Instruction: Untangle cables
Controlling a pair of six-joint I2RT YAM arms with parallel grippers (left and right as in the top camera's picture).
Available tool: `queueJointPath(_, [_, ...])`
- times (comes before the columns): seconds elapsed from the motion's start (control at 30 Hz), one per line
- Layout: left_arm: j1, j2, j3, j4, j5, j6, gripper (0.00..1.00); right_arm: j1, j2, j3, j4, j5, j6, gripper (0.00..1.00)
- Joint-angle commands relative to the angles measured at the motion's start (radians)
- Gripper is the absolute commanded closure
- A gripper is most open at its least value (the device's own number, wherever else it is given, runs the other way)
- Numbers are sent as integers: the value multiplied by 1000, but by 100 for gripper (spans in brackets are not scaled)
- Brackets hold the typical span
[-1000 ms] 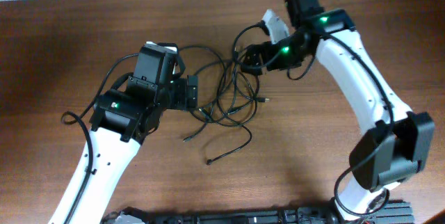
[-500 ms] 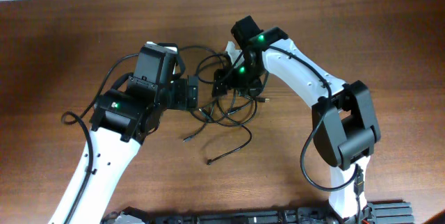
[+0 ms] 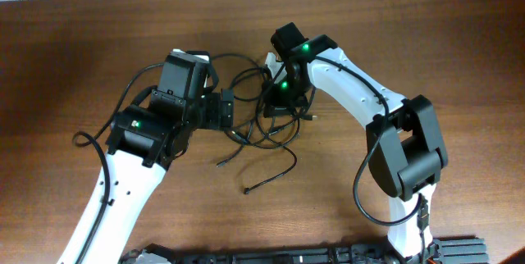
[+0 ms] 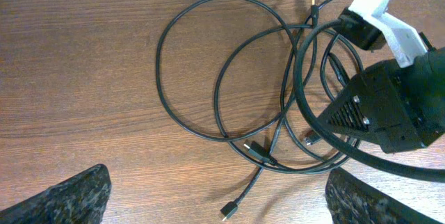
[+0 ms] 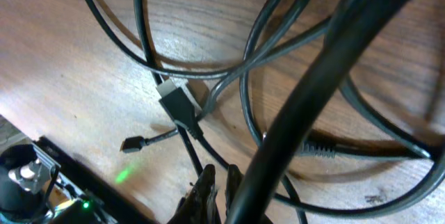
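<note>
here, left pincer [image 4: 222, 197] spread wide, right pincer [image 5: 217, 186] pressed together among the cables [image 5: 177, 102]

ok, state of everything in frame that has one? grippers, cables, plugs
left gripper, open, beside the tangle, holding nothing.
right gripper, shut, down in the tangle; cannot tell whether a cord is pinched.
cables, tangled, overlapping loops lying flat on the table.
plug, unplugged, free end resting on the table.
</note>
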Motion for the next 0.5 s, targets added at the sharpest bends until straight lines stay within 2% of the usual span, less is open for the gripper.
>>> queueJointPath(0.0, [-2, 3, 5, 1, -14, 1, 1, -48, -70, 92, -40, -19, 1, 96])
queueJointPath(0.13, [-2, 3, 5, 1, -14, 0, 1, -155, -188, 354, -148, -16, 1, 96])
queueJointPath(0.23, [-2, 3, 5, 1, -14, 1, 2, -211, -258, 640, -235, 15, 0, 96])
queueJointPath(0.33, [-2, 3, 5, 1, -14, 1, 1, -218, -282, 879, -222, 23, 3, 96])
queueJointPath(0.47, [-2, 3, 5, 1, -14, 1, 1, -218, -282, 1162, -142, 98, 88, 96])
